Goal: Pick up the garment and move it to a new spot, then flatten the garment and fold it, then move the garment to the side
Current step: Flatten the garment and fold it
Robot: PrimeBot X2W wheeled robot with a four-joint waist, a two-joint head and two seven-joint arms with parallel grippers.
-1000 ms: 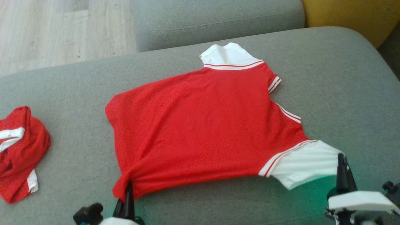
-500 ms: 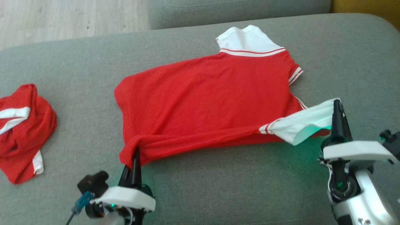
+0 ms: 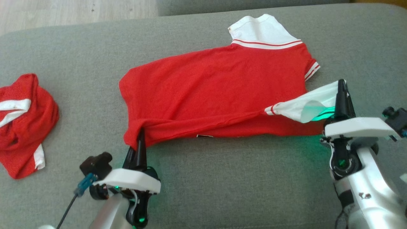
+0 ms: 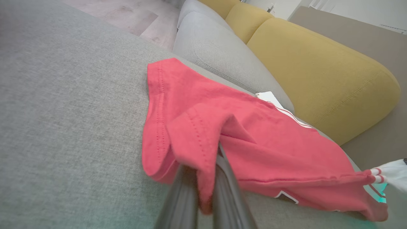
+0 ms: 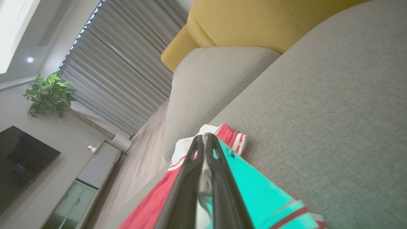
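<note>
- Red jersey point(image 3: 216, 89) spread on grey sofa seat point(image 3: 222, 184); near edge held off cushion.
- Left gripper point(image 3: 141, 137) clamped tight on hem corner point(image 3: 132, 143).
- Right gripper point(image 3: 341, 87) clamped tight on white sleeve point(image 3: 302, 106).
- Fold of near edge judged under way.
- Risk: thin pinch on sleeve lost if cloth is tensioned between arms.
- Risk: fold left skewed if both ends are not carried evenly.
- Risk: bunched hem at left pinch pressed into crease.
- Risk: whole jersey dragged across seat if pull is too long.
- Crumpled red garment point(image 3: 22, 124) well apart at left; judged not endangered.
</note>
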